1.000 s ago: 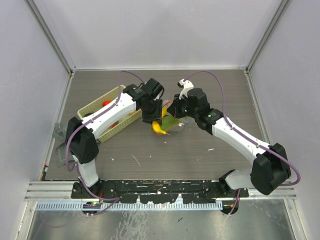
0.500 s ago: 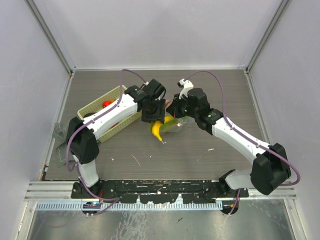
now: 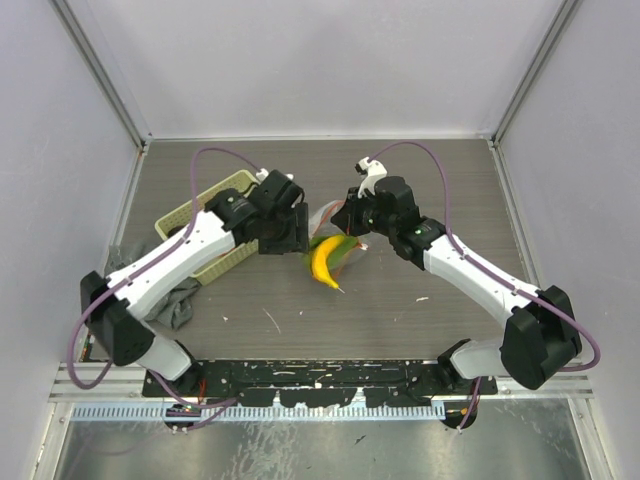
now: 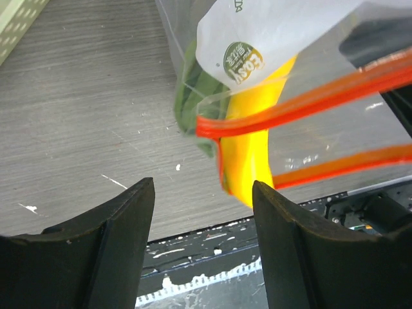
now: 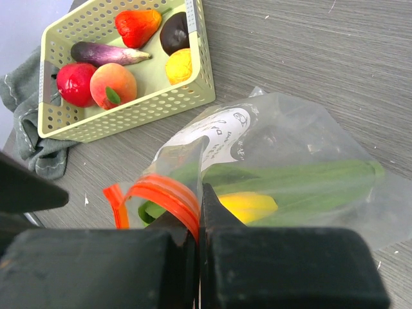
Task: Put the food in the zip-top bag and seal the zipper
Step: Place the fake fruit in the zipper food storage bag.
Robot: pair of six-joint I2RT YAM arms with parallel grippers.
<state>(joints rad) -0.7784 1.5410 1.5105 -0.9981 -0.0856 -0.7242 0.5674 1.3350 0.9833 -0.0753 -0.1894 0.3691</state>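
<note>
Top external view showed the mesh basket at the left of the worktop, with food pieces inside. Beside it the left claw stood with fingers apart — empty. In the middle was the zip-top bag, holding the banana and the long green vegetable — the right claw pinched its zipper.

Left pincer gapes before the zip-top bag holding banana and long green vegetable.

Glossy clear plastic zip-top bag; matt wood-grain table; plastic basket.
</note>
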